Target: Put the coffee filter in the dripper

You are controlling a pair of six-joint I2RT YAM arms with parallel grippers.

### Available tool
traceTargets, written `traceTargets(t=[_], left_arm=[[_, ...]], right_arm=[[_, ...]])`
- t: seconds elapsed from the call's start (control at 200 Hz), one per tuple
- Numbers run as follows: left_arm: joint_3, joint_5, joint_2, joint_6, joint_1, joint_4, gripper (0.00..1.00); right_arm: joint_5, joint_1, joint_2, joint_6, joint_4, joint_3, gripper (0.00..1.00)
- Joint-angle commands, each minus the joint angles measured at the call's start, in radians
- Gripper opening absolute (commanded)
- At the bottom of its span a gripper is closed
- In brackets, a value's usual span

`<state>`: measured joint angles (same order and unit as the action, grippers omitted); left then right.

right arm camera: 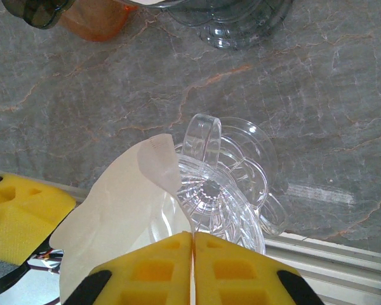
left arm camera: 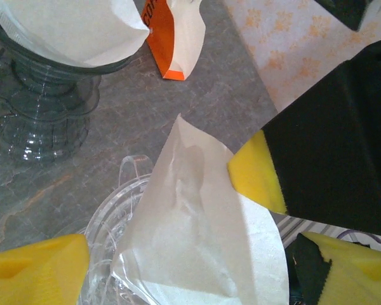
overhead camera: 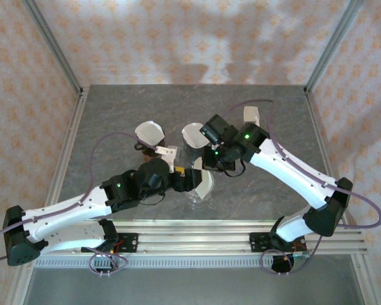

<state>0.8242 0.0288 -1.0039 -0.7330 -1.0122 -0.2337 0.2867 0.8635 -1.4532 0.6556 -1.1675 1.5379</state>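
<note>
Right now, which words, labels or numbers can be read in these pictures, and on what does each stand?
Orange and white packet: a few dark letters, cut off at the frame edge, "CO" readable.
Coffee filter, dripper: no print that I can see.

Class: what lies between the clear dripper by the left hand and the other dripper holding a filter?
Bare grey tabletop, as the left wrist view shows.

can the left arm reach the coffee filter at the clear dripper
Likely yes: the open left gripper straddles the coffee filter; the shut right gripper crowds one edge.
</note>
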Motion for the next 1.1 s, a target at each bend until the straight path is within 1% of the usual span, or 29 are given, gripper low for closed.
traceTargets(t=[0.0,0.065,0.175,0.25,0.325,0.375,0.475,0.596,0.711,0.806,0.886,0.896,1.031,1.091], left_arm=[[0.023,0.0,0.006,0.01,0.004,-0.036,0.79],[0.023,-0.011,0.014,0.009,0.004,-0.054,0.72],[0.022,-0.026,0.019,0.011,0.006,-0.087,0.61],[0.018,-0.031,0.02,0.007,0.006,-0.104,0.58],[0.005,-0.033,0.034,-0.002,0.005,-0.098,0.59],[-0.005,-0.034,0.044,-0.009,0.005,-0.091,0.65],[-0.022,-0.035,0.06,-0.018,0.006,-0.07,0.7],[-0.028,-0.026,0.063,-0.025,0.005,-0.056,0.74],[-0.037,-0.047,0.084,-0.031,0.005,-0.063,0.78],[-0.05,-0.088,0.124,-0.034,0.006,-0.084,0.8],[-0.058,-0.123,0.155,-0.032,0.006,-0.118,0.8],[-0.059,-0.127,0.159,-0.032,0.006,-0.123,0.8],[-0.088,-0.169,0.22,-0.037,0.006,-0.163,0.81],[-0.103,-0.173,0.243,-0.041,0.006,-0.165,0.82]], right_arm=[[-0.035,0.006,0.007,-0.016,-0.02,0.022,0.11],[-0.036,0.006,0.007,-0.017,-0.02,0.022,0.16],[-0.048,0.006,0.018,-0.021,-0.018,0.022,0.28],[-0.062,0.006,0.037,-0.027,-0.015,0.019,0.33],[-0.068,0.006,0.069,-0.038,0.012,0.0,0.38],[-0.067,0.006,0.095,-0.048,0.041,-0.021,0.39],[-0.073,0.017,0.162,-0.074,0.13,-0.093,0.4],[-0.138,0.077,0.262,-0.094,0.277,-0.207,0.41],[-0.245,0.162,0.308,-0.105,0.348,-0.259,0.42],[-0.37,0.248,0.288,-0.108,0.342,-0.247,0.42],[-0.44,0.284,0.275,-0.101,0.315,-0.229,0.42],[-0.448,0.286,0.256,-0.1,0.308,-0.226,0.42],[-0.502,0.296,0.222,-0.087,0.26,-0.212,0.42],[-0.496,0.296,0.216,-0.088,0.267,-0.214,0.42]])
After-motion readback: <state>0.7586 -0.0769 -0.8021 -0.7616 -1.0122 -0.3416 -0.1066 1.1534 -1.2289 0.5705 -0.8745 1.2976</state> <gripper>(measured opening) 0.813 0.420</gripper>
